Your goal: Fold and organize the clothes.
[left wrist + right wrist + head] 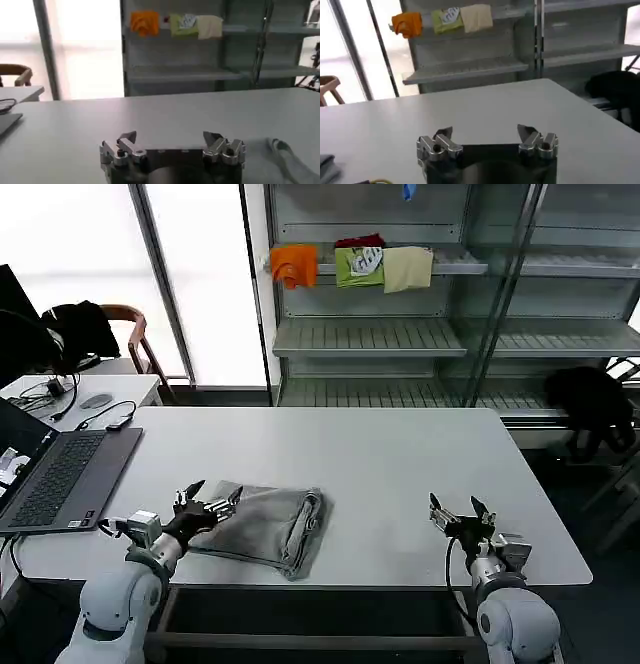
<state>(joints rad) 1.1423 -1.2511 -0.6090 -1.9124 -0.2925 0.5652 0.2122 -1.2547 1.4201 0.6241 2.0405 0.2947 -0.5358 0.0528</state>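
Sitting at the table's point(380, 454) far left edge: an open laptop point(60, 474), cables trailing behind it. Hovering just right of that, near the front edge, the left gripper point(212, 501), fingers spread wide and holding nothing, fingertips reaching over the left edge of the folded grey shirt point(265, 529). Lying flat near the table's front, left of centre: that shirt, folded into a rough rectangle, thicker doubled edge facing right. Showing in the left wrist view: the left gripper point(170, 140) with jaws wide apart above bare tabletop, a strip of grey shirt point(292, 162) beside one finger. Further right, well apart from the shirt, hovering over bare table near the front edge: the right gripper point(458, 512), likewise spread wide and empty. Hanging on the shelf point(370, 334) behind the table: orange, green and beige folded pieces point(350, 266).
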